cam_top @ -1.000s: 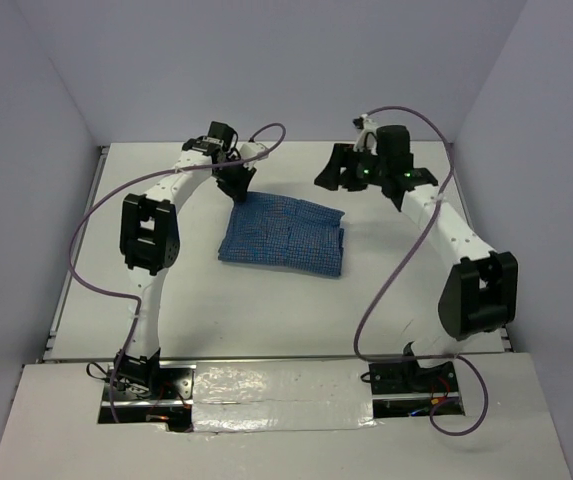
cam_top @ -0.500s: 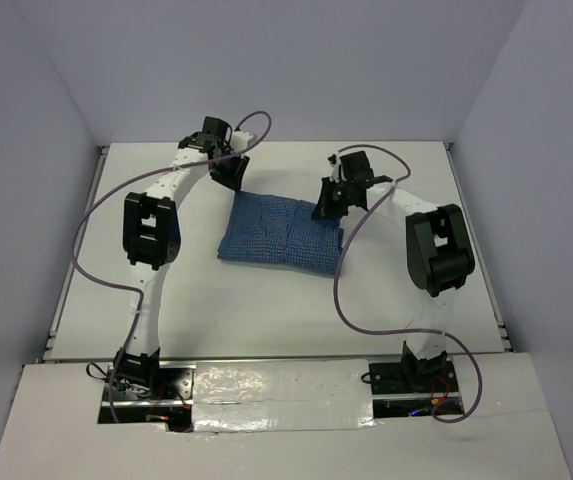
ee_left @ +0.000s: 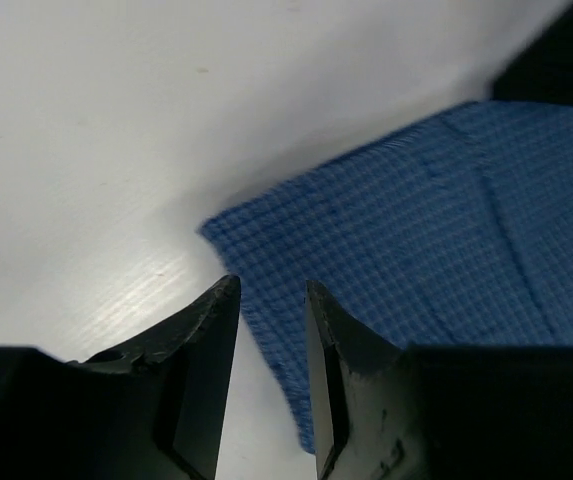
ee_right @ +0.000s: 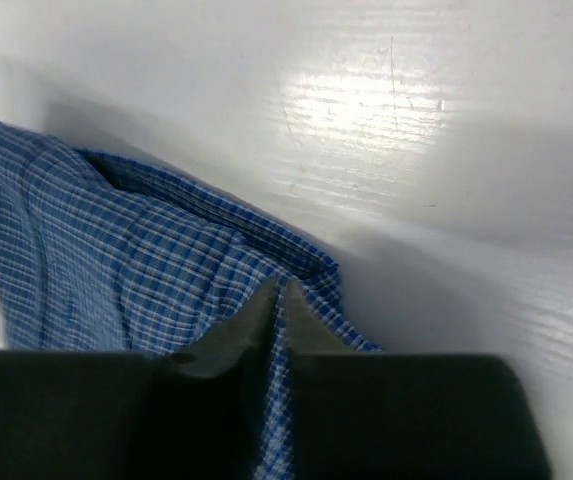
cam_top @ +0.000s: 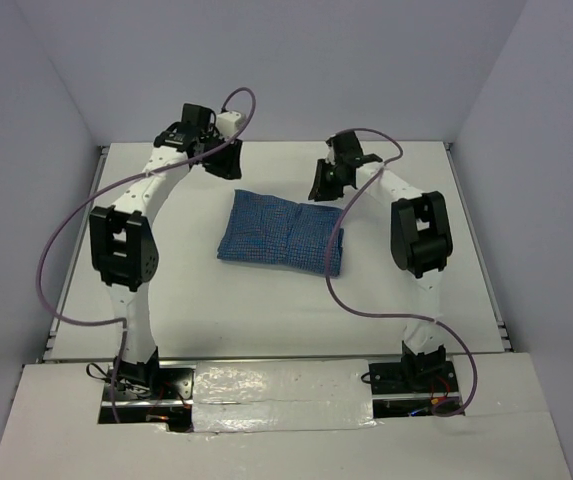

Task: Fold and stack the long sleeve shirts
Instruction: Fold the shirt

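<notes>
We are hovering the left gripper [ee_left: 271,292], jaws spread slightly, over the far left corner of the folded blue checked shirt [cam_top: 281,232] lying in the middle of the white surface [cam_top: 166,290]. Our right gripper [ee_right: 278,292] is hanging by the shirt's far right corner, jaws easing apart.

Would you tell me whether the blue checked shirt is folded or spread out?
Folded: the shirt lies as a compact rectangle, no sleeves trailing, and the right wrist view shows layered edges.
</notes>
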Available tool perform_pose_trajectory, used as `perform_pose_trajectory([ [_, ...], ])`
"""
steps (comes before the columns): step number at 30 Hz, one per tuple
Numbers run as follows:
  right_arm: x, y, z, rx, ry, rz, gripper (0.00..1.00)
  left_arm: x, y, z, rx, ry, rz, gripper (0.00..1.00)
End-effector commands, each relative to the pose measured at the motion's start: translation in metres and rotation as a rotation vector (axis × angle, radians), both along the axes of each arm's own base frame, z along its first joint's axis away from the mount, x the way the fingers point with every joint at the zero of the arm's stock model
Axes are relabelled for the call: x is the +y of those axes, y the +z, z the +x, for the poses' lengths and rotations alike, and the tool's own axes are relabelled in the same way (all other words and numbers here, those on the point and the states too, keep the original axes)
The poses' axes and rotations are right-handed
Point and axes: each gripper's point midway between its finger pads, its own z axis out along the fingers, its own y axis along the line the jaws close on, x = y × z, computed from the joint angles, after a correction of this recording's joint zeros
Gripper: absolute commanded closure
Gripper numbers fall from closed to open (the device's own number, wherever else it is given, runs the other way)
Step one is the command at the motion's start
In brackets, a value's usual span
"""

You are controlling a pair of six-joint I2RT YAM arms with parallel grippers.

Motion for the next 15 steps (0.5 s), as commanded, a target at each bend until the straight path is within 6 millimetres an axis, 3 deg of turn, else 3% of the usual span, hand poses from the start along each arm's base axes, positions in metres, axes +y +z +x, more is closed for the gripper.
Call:
perform_pose_trajectory([
  [1, -0.009, 0.042, 0.014, -0.074, -0.027, -0.025, 0.57, -0.043, 0.028, -0.042, -0.004, -0.139, -0.092, 0.55],
  [2, -0.018, 0.063, 0.013, -0.112, -0.051, -0.056, 0.47, -0.049, 0.023, -0.051, 0.028, -0.164, -0.107, 0.55],
  [4, -0.028, 0.081, 0.005, -0.144, -0.070, -0.095, 0.36, -0.050, 0.002, -0.062, 0.093, -0.168, -0.106, 0.56],
  [5, -0.032, 0.090, 0.000, -0.160, -0.082, -0.101, 0.36, -0.049, -0.004, -0.063, 0.106, -0.155, -0.108, 0.57],
  [6, -0.035, 0.099, -0.017, -0.165, -0.085, -0.086, 0.40, -0.047, -0.016, -0.067, 0.130, -0.143, -0.100, 0.57],
  [8, -0.030, 0.103, -0.034, -0.172, -0.078, -0.036, 0.75, -0.049, -0.021, -0.066, 0.134, -0.139, -0.115, 0.58],
  [9, -0.022, 0.092, -0.063, -0.127, -0.039, 0.006, 0.87, -0.049, -0.029, -0.068, 0.154, -0.132, -0.118, 0.58],
  [10, -0.011, 0.099, -0.077, -0.119, -0.018, 0.080, 1.00, -0.050, -0.032, -0.067, 0.157, -0.123, -0.123, 0.58],
  [11, -0.007, 0.088, -0.090, -0.082, -0.008, 0.104, 1.00, -0.049, -0.038, -0.068, 0.168, -0.121, -0.121, 0.58],
  [12, -0.007, 0.059, -0.115, 0.004, -0.001, 0.110, 1.00, -0.049, -0.040, -0.069, 0.171, -0.120, -0.121, 0.58],
  [15, -0.011, 0.028, -0.149, 0.084, -0.036, 0.138, 0.96, -0.049, -0.048, -0.075, 0.208, -0.087, -0.140, 0.57],
])
